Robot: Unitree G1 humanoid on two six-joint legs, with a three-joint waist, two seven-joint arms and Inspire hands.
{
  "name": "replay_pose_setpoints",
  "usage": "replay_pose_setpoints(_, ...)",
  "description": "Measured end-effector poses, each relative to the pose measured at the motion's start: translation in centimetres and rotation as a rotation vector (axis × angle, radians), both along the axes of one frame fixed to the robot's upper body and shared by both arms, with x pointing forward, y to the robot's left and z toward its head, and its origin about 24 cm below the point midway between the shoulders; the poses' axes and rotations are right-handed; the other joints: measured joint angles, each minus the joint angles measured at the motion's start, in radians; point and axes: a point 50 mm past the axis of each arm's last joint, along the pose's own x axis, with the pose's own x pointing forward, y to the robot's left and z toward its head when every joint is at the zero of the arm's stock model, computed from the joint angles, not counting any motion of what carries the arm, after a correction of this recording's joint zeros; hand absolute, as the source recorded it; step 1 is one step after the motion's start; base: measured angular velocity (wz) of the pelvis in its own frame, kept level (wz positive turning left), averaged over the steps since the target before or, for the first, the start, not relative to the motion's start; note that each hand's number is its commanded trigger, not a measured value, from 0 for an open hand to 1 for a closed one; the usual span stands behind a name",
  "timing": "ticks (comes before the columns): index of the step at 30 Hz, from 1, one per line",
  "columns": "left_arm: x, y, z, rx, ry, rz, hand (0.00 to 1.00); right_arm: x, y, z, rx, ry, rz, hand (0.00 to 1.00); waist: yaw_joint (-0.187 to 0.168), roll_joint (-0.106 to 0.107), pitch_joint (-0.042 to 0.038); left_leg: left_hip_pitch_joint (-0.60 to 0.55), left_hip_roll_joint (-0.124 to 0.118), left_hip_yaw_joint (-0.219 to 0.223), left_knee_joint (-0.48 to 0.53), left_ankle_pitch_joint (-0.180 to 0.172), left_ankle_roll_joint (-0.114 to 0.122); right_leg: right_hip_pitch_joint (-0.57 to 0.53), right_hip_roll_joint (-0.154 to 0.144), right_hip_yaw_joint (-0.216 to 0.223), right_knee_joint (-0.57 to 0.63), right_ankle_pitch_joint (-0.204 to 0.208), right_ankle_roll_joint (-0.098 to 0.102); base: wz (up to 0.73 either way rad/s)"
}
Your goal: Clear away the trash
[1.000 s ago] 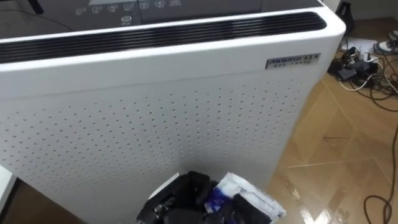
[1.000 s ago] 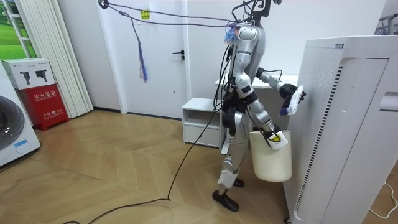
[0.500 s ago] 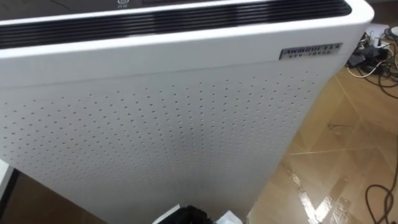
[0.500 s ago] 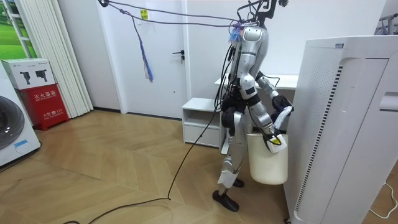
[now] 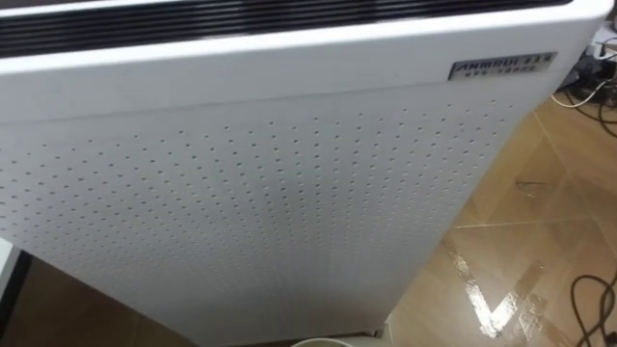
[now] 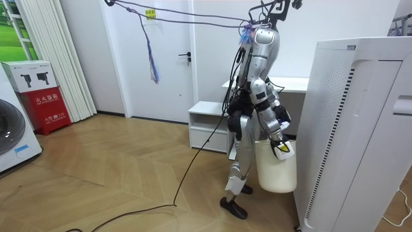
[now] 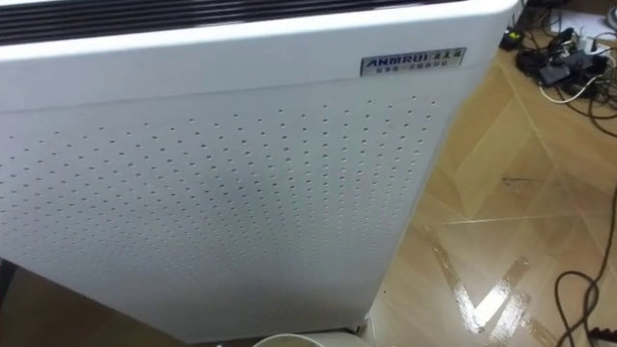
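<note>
While the robot stands close to the big white air purifier (image 6: pixel 354 129), its right hand (image 6: pixel 281 147) is curled tight on the rim of a white bin (image 6: pixel 275 169). Its left hand (image 6: pixel 284 120) is just above the bin. That hand is shut, most likely with the garbage still in it.

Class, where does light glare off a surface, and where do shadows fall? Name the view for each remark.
Left eye view: bright glare streaks on the wooden floor, to the right of the white appliance. Right eye view: the same streaks, at the lower right. Room view: soft, even light, with no hard shadows.
</note>
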Motion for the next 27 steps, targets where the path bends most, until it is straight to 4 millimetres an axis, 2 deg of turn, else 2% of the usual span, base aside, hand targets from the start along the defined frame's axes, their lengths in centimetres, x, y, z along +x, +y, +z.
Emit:
replay_pose_setpoints(9,-0.06,0.35,-0.31,0.031,0.006,0.019,1.00,-0.21,-0.25,-0.25,-0.004,0.016,-0.015,1.00,0.003,0.001,0.0009,-0.012,0.001,0.000,0.010,0.000,0.000,-0.003,0.004,-0.003,0.002,0.001,-0.001,0.00)
replay_pose_setpoints(10,-0.03,0.35,-0.31,0.041,0.002,0.015,0.67,-0.21,-0.25,-0.26,-0.004,0.016,-0.014,1.00,0.003,0.001,0.0009,-0.012,0.001,0.000,0.010,0.000,0.000,-0.004,0.004,-0.003,0.002,0.001,-0.001,0.00)
replay_pose_setpoints(11,0.00,0.35,-0.30,0.042,0.001,0.015,0.29,-0.21,-0.26,-0.25,-0.004,0.016,-0.015,1.00,0.003,0.001,0.0009,-0.013,0.001,-0.001,0.011,0.000,0.000,-0.006,0.005,-0.003,0.003,0.001,-0.002,0.00)
replay_pose_setpoints(12,0.00,0.35,-0.30,0.042,0.001,0.015,0.07,-0.22,-0.27,-0.26,-0.003,0.016,-0.016,1.00,0.003,0.001,0.0010,-0.013,0.001,-0.001,0.011,0.000,0.000,-0.007,0.005,-0.003,0.003,0.001,-0.002,0.00)
replay_pose_setpoints(13,-0.03,0.37,-0.34,0.043,0.003,0.016,0.00,-0.25,-0.27,-0.27,0.000,0.017,-0.020,1.00,0.003,0.001,0.0010,-0.013,0.001,-0.003,0.012,0.000,0.000,-0.007,0.005,-0.006,0.003,0.001,-0.002,0.00)
replay_pose_setpoints(27,-0.27,0.50,-0.60,0.092,0.003,-0.018,0.00,-0.21,-0.20,-0.25,0.022,0.019,-0.038,1.00,0.002,0.001,0.0010,-0.021,0.000,-0.006,0.017,0.000,0.000,-0.009,0.001,-0.018,0.003,0.002,-0.002,0.01)
